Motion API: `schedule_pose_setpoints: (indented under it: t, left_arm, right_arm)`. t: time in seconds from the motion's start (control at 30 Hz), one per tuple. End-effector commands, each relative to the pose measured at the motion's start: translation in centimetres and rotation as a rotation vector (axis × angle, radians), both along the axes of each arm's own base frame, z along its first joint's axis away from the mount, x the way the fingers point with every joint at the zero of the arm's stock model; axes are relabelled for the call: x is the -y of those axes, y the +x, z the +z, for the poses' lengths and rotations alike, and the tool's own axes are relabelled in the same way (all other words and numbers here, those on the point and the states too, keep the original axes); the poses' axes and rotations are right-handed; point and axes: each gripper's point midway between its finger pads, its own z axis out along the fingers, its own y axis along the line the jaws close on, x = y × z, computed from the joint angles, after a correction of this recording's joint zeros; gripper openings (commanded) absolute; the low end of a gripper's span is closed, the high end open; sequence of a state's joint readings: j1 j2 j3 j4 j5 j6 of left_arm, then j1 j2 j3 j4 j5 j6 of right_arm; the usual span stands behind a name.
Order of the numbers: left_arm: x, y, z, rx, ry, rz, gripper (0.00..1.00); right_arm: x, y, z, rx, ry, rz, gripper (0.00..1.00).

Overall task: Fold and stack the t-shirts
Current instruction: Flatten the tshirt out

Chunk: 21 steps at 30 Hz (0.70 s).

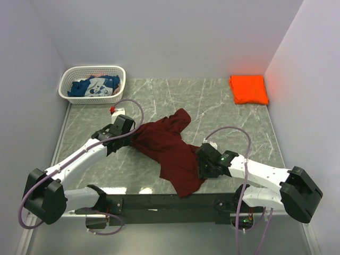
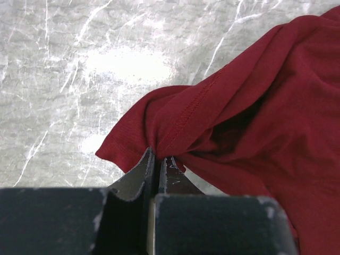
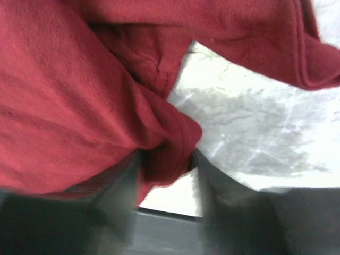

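The maroon t-shirt lies crumpled across the middle of the table. My left gripper is shut on its left edge; in the left wrist view the jaws pinch a hemmed fold of the shirt. My right gripper is at the shirt's right edge. In the right wrist view its blurred jaws stand apart with a hemmed fold of the shirt between them. The orange t-shirt lies folded at the back right. The blue t-shirt lies in the basket.
The white lattice basket stands at the back left corner. The small red and white piece just in front of it is the cable plug and mount on my left gripper. Walls close the table at the back and both sides. Purple cables loop above both arms.
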<state>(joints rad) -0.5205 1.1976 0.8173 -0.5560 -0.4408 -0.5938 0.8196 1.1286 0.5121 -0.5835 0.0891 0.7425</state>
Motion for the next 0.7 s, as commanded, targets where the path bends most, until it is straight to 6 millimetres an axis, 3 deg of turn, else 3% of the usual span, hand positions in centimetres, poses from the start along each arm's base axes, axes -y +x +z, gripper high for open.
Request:
schedule_pose_setpoints:
  t: [0.0,0.07,0.13,0.17,0.23,0.27,0.3,0.37,0.4,0.47,0.5,0.53,0.57,0.6,0.63,0.67]
  left_arm:
    - [0.4,0.6,1.3,0.058,-0.034,-0.021,0.01]
    - [0.4,0.6,1.7,0.065,-0.04,-0.02,0.01]
    - [-0.1,0.5,2.3,0.078,-0.023,-0.005,0.01]
    - [-0.5,0.5,2.8,0.088,-0.012,0.006,0.01]
    - [-1.1,0.9,4.5,0.127,0.006,0.023,0.01]
    - [-1.5,0.9,5.0,0.134,0.015,0.028,0.01]
    - [-1.7,1.0,5.6,0.147,0.024,0.025,0.01]
    - [-2.1,1.1,6.3,0.166,0.034,0.032,0.01]
    - [-2.1,1.1,6.3,0.167,0.036,0.028,0.01]
    - [-1.8,1.2,6.0,0.158,0.019,0.012,0.01]
    - [-1.6,1.3,5.8,0.152,0.011,0.007,0.01]
    - [-1.4,1.4,5.6,0.143,0.009,0.001,0.01]
    - [-1.1,1.5,5.4,0.139,0.0,-0.007,0.01]
    - [-0.9,2.0,5.4,0.139,-0.004,-0.01,0.01]
    - [-0.7,2.4,5.4,0.141,-0.003,-0.012,0.01]
    - [-0.6,2.8,5.6,0.141,-0.005,-0.013,0.01]
  right_arm:
    - [-0.3,0.7,-0.2,0.012,-0.002,-0.026,0.43]
    - [0.1,1.4,0.7,0.049,-0.009,-0.043,0.3]
    - [1.7,2.7,2.4,0.109,-0.072,-0.082,0.15]
    - [3.6,3.2,3.4,0.122,-0.116,-0.122,0.05]
    - [5.1,5.8,6.7,0.212,-0.129,-0.189,0.0]
    - [7.3,7.1,8.3,0.249,-0.141,-0.252,0.0]
    - [7.6,9.0,11.2,0.318,-0.109,-0.286,0.0]
    - [9.1,11.3,14.3,0.388,-0.098,-0.305,0.0]
    - [10.2,13.3,17.5,0.453,-0.075,-0.356,0.0]
    - [11.1,15.9,18.9,0.463,-0.121,-0.35,0.01]
    - [11.9,17.7,21.8,0.516,-0.12,-0.386,0.02]
    - [12.0,19.2,21.2,0.476,-0.146,-0.39,0.03]
    - [12.2,20.3,21.8,0.479,-0.15,-0.405,0.06]
    - [12.6,22.6,22.9,0.512,-0.152,-0.446,0.14]
    - [12.8,23.0,23.9,0.535,-0.144,-0.458,0.14]
    - [12.6,24.2,23.1,0.514,-0.144,-0.462,0.21]
